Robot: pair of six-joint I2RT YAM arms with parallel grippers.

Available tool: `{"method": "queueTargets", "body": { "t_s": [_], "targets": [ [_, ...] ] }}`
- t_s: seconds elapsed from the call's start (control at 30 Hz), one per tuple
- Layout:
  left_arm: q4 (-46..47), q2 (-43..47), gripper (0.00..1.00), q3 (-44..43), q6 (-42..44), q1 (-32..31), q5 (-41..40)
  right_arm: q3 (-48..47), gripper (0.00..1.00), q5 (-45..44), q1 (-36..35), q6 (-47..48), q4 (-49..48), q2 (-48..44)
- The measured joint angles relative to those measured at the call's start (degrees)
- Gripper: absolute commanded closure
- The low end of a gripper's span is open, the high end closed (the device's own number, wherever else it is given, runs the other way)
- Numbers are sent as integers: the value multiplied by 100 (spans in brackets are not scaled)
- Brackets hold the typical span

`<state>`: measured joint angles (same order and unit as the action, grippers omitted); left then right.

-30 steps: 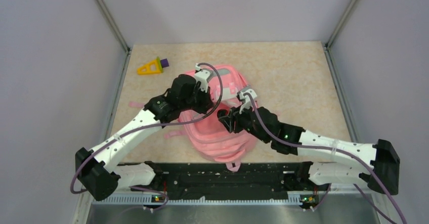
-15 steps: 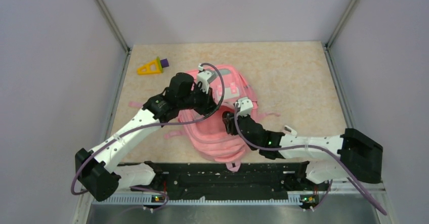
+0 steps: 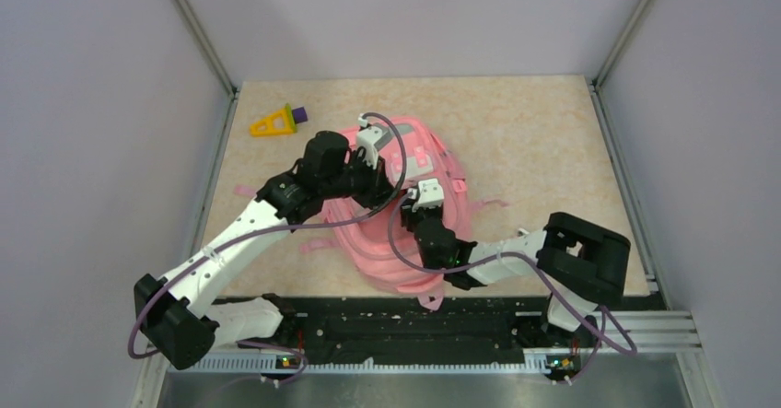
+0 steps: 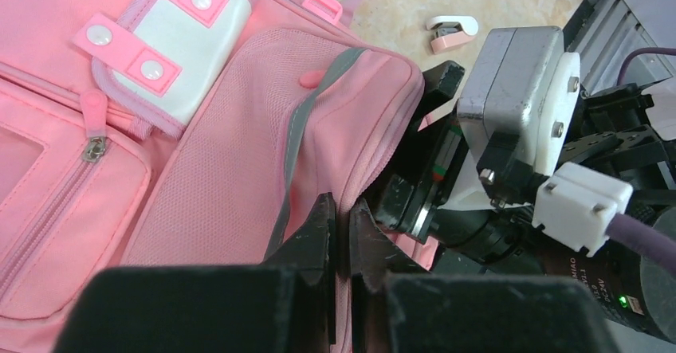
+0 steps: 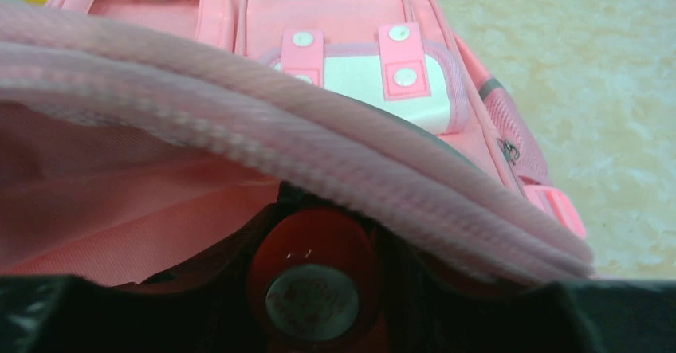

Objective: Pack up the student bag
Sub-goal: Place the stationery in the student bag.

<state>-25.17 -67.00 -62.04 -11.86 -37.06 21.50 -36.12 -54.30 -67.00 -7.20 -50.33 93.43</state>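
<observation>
Student bag: pink fabric, grey-green stripes, white patch under two pink snap tabs, zipped front pocket with metal pull. Lies flat on beige speckled surface, front face up, main opening gaping toward the arm bases. Left claw: reaches over the bag from its left side; closed, dark fingers pinched on the fabric rim of the bag's opening, right at the foot of a grey-green stripe. Right claw: pushed into the bag's opening from the near right, under the ribbed pink rim; opening around a red round item with a pale disc on the end facing the wrist camera, kind not discernible. Right wrist housing: grey and white, just beside the left claw at the bag's open edge. Yellow triangular toy, purple block touching it: on the surface well apart from the bag, beyond its far left corner. Small pink-and-white object: on the surface near the bag's edge, visible in the left wrist view and partly in the top view, too small to identify. Loose pink strap ends: two trailing from the bag's left side, one from its right side, all flat on the surface. Pink loop: at the bag's near end, reaching the black rail.
</observation>
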Motion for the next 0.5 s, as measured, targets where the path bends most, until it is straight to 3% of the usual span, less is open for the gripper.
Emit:
{"method": "queueTargets", "body": {
  "t_s": [0.1,0.17,0.5],
  "targets": [
    [66,0,100,0,20,11,-33,-122,20,68,55,50,55,48],
    [116,0,100,0,22,24,-35,-197,13,223,66,35,219,46],
    [118,13,100,0,42,4,-52,-297,9,1261,155,-737,2194,-988]
  ]
}}
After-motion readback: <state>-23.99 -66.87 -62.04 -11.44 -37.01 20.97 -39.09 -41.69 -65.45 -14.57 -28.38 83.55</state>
